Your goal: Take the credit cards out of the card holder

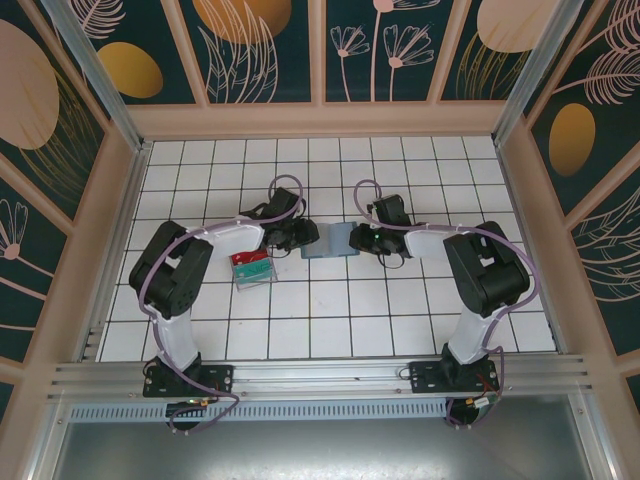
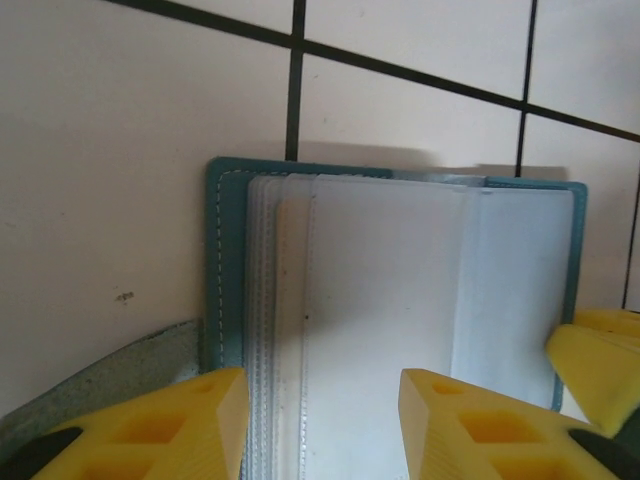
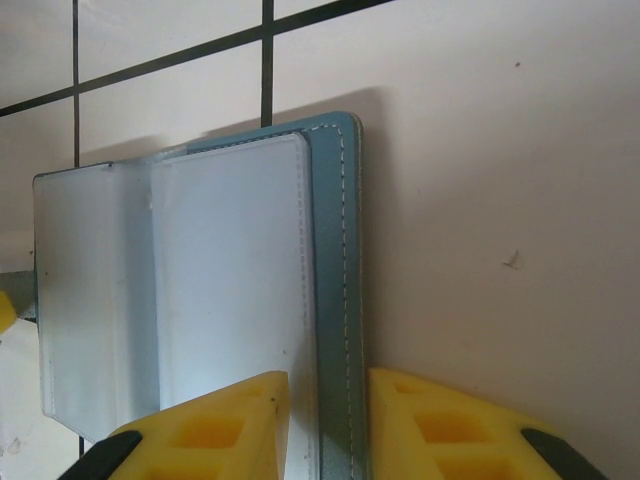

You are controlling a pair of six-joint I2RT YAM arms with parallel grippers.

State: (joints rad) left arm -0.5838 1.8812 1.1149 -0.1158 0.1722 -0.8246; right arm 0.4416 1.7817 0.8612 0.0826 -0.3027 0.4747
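- Left end effector point(image 2: 322, 385): the fingers stand well apart above the left half of the card holder point(image 2: 400, 300), with its stacked clear pockets point(image 2: 280, 300) in the gap. Nothing is visibly pinched, and it cannot be told whether the tips press down.
- Right end effector point(image 3: 330, 390): the fingers stand close together, and the stitched right edge of the cover runs into the narrow gap. A true clamp cannot be confirmed.
- Card holder: it lies open and flat on the bench point(image 1: 330, 330), about midway between the left and right edges. The upward-facing pockets look pale and blank.
- Step in hand (judged): one side anchors the cover while the other turns the pockets to reach the cards.
- To do it well:
  - Use the right side as a low anchor.
  - Have the left side take a single leaf by its free edge, not the whole stack.
  - The pockets look soft and slippery, so draw a card out along the pocket mouth rather than upward.
- Clearance between arms: the two end effectors nearly meet across the holder. One yellow finger point(image 2: 600, 365) of the right one reaches into the left wrist view, so any withdrawal should go outward.
- Open room: a clear tray point(image 1: 252, 268) with red and green contents lies just beside the left end effector, toward the near-left corner. Bare tiles toward the far and near edges offer room to set cards down, and the side walls point(image 1: 120, 200) stand well apart.
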